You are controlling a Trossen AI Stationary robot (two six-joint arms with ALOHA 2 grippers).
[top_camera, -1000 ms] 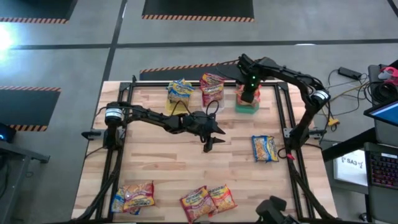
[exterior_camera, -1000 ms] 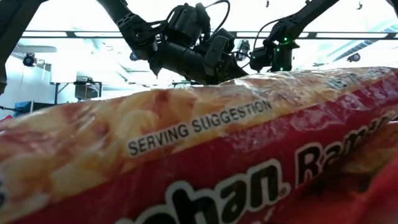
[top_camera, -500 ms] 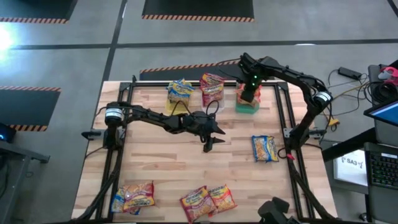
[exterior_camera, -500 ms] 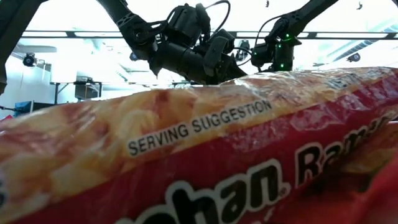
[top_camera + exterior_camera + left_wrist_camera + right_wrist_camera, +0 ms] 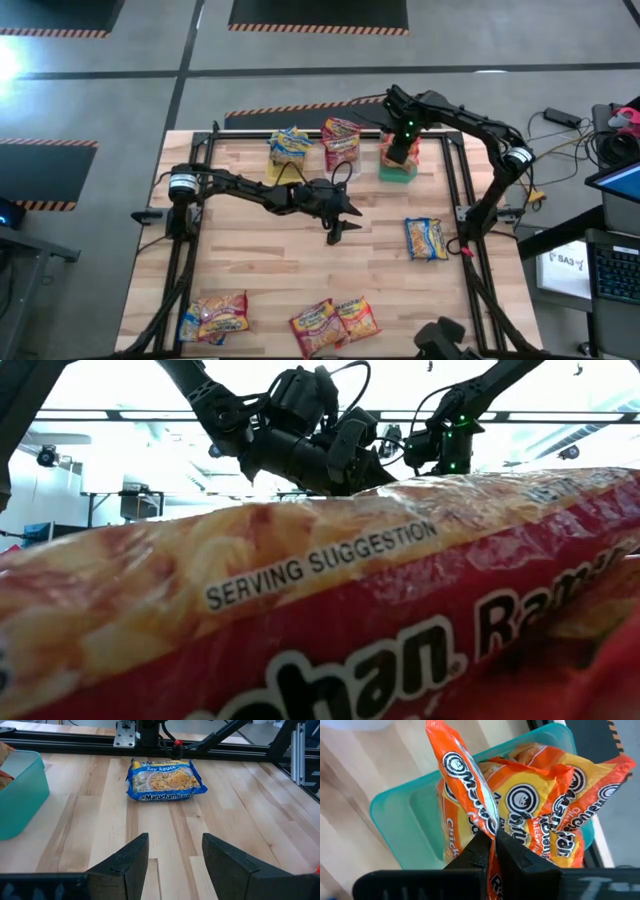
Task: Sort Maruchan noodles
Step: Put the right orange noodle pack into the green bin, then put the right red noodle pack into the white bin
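Orange-yellow packet (image 5: 470,795) in teal bin (image 5: 405,825); blue-yellow packet (image 5: 165,780); pale wood table (image 5: 250,815).

A grey concrete floor (image 5: 120,100) fills the upper half of the high view, crossed by dark seams. Black mats (image 5: 318,14) edged in orange-and-black hazard stripes lie at the top and left. A desk with cables and a keyboard (image 5: 612,275) occupies the right edge. In the low view, bright ceiling light (image 5: 120,400) washes out the room behind.
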